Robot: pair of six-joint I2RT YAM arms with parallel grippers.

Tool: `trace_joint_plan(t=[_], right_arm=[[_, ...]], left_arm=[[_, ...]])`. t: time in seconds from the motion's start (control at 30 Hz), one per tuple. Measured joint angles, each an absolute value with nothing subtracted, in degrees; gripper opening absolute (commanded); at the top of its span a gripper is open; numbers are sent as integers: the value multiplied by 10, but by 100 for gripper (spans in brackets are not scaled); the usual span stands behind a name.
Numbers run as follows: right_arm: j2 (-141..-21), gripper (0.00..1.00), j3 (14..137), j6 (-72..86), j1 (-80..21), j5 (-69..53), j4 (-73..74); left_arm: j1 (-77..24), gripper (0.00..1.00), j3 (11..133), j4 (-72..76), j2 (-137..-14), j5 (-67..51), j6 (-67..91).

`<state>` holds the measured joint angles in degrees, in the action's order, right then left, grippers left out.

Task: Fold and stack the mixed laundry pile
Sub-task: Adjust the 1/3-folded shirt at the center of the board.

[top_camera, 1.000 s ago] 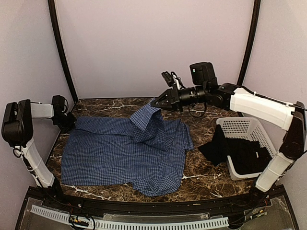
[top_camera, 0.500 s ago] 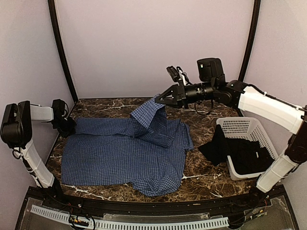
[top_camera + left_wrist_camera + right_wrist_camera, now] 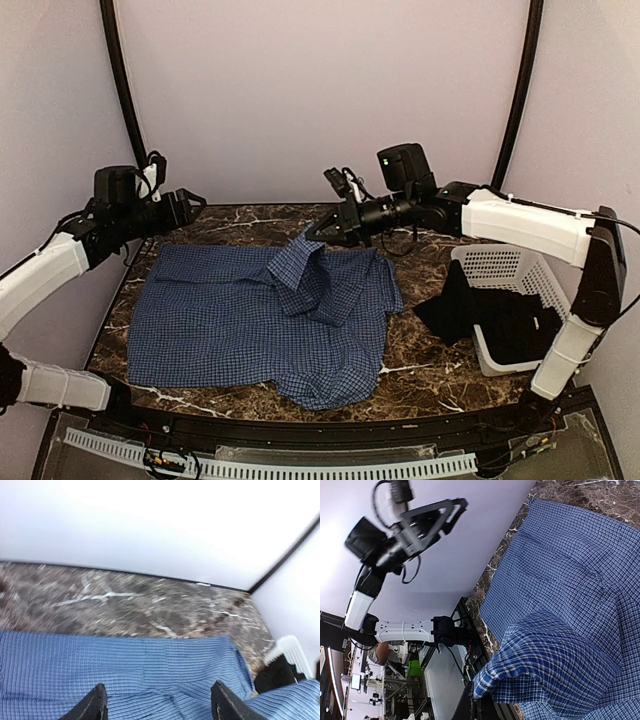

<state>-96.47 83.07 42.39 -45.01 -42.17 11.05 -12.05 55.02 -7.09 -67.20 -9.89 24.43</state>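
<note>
The blue-and-white checked shirt lies spread across the marble table. My right gripper is shut on a corner of the shirt and holds that fold lifted above the shirt's middle. My left gripper hangs open above the table's far left corner, clear of the cloth; in the left wrist view its fingertips frame the shirt below with nothing between them. The black garment spills out of the white basket at the right.
The white perforated basket stands upright at the table's right edge. Purple walls and black corner poles close in the back and sides. Bare marble shows in front of the basket and along the back.
My left gripper has let go of the shirt's left edge, opened and risen up and to the right. The right gripper has shifted left and lower with its fold of shirt.
</note>
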Motion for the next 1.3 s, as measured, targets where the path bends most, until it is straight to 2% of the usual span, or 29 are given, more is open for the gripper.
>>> trace_joint_plan(t=[0.17,0.43,0.6,0.77,0.83,0.9,0.93,0.97,1.0,1.07,1.17,1.27,1.3], right_arm=[[-996,0,830,450,-452,-421,79],[-1075,0,835,518,-462,-424,-3],[-1100,0,847,548,-465,-423,-21],[-1100,1,854,569,-468,-421,-43],[-1100,1,855,577,-469,-422,-53],[-1100,2,856,585,-472,-422,-60],[-1100,3,856,588,-473,-422,-63],[-1100,6,857,591,-474,-422,-65],[-1100,10,858,592,-475,-422,-66],[-1100,17,859,594,-476,-422,-67],[-1098,31,859,587,-473,-423,-66],[-1082,40,849,572,-460,-422,-55],[-1070,46,842,565,-451,-420,-50]], left_arm=[[-253,71,550,-49,-608,-106,184],[-489,78,525,-60,-625,-22,95],[-559,80,522,-60,-678,63,72],[-568,79,522,-60,-716,157,72],[-569,74,522,-60,-726,192,72],[-569,58,524,-60,-739,229,72],[-569,42,525,-60,-744,241,74],[-569,34,526,-61,-748,256,73],[-569,19,526,-61,-750,269,76],[-569,3,526,-62,-749,291,76],[-569,0,526,-67,-729,306,75],[-569,0,524,-69,-690,295,68],[-569,0,524,-69,-672,286,65]])
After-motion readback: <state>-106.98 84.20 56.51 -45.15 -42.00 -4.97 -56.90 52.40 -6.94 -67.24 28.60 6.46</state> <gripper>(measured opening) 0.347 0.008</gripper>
